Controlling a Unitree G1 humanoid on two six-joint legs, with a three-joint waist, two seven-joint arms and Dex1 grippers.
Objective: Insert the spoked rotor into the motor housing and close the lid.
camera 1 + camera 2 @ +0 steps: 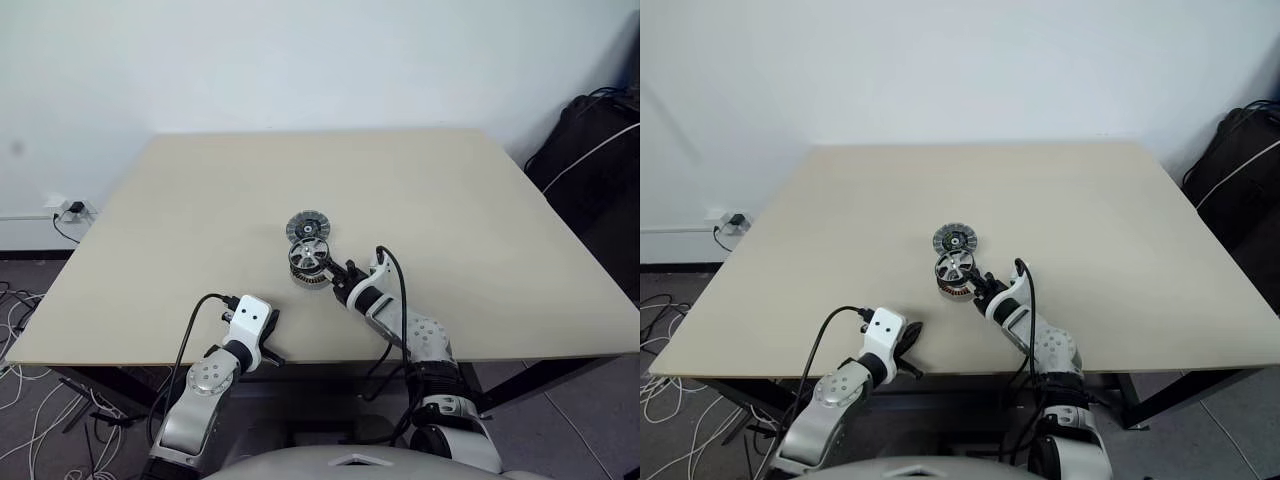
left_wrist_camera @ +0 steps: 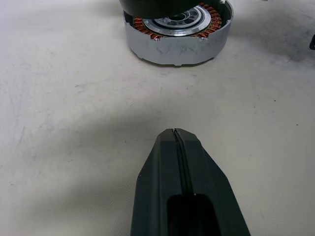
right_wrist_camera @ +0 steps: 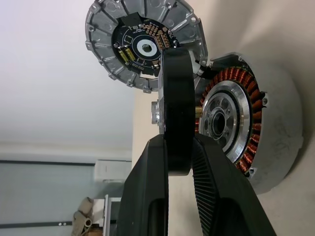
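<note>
On the table (image 1: pixel 200 200), the right gripper (image 3: pixel 179 147) has its two black fingers pinched on the dark rim of the spoked rotor (image 3: pixel 176 108), holding it about level and just above the motor housing (image 3: pixel 246 123). In the head views the rotor (image 1: pixel 309 257) shows as a silver spoked wheel hanging over the near disc, with the lid (image 1: pixel 308 228) lying flat on the table just beyond it, close enough that their edges nearly meet.

What the coming move turns on is the rotor's axis against the housing's. The housing sits flat with its copper windings and silver centre facing up; from the right wrist view the rotor is about level, its brass shaft pointing down toward the bore. I judge it only has to be centred over the silver centre before it can drop in. Whether the rim already touches the windings is hard to tell from here; it looks very close.

The left gripper (image 2: pixel 178 162) is fully closed and empty, resting low over the table on the near side, pointing toward the housing (image 2: pixel 177 34) with bare tabletop between. The right arm is plainly the nearer and has the job; the lid waits untouched for afterwards
</note>
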